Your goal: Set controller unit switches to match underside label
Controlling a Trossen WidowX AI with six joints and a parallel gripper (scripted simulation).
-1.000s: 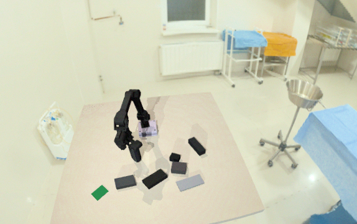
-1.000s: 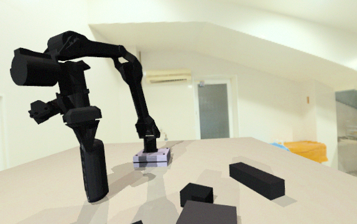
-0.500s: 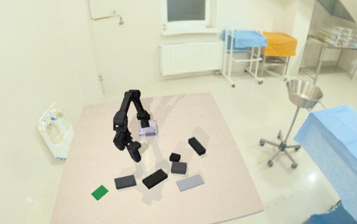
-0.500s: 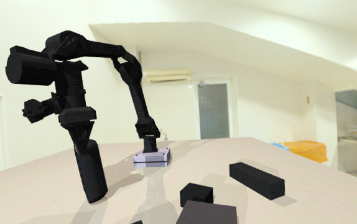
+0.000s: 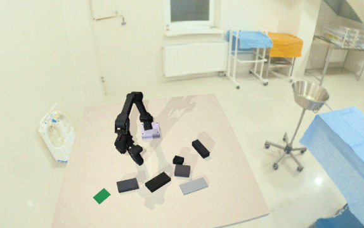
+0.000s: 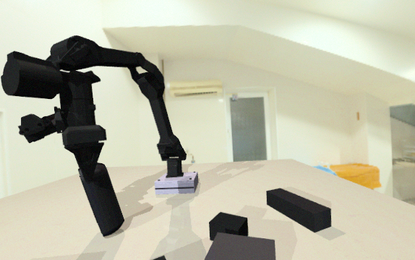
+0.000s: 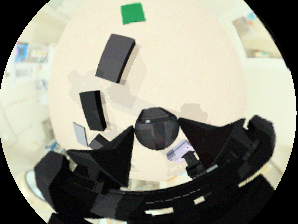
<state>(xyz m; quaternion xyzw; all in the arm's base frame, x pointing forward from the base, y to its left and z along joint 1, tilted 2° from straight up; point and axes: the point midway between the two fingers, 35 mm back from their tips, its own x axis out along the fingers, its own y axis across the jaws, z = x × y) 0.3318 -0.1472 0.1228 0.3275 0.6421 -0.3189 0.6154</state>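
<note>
- Green card (image 5: 101, 196) (image 7: 133, 13) and dark slab (image 5: 127, 185) (image 7: 116, 58): both lie flat on the bench (image 5: 84, 139) (image 6: 229, 191) (image 7: 200, 60), apart from our work.
- Gripper (image 5: 132, 148) (image 6: 91, 170) (image 7: 156, 124): we have the fingers spread fairly wide and clamped on the controller unit (image 5: 137, 157) (image 6: 103, 204) (image 7: 156, 136).
- Unit position: tilted, long side nearly upright, lower end close to the bench; we cannot tell whether it touches.
- Done: the unit is in our grasp and off its base. We judge this to be the label inspection step.
- Not confirmed: the label squares and the rocker positions are unreadable, so we cannot certify any switch as set.
- Remaining: finish reading if required, seat the unit flat on its base, correct any mismatched switches, then withdraw the gripper.
- Containers: we see a steel basin (image 5: 310, 96) on a wheeled stand, far right, off the bench. No contents are discernible. Our task requires no container.
</note>
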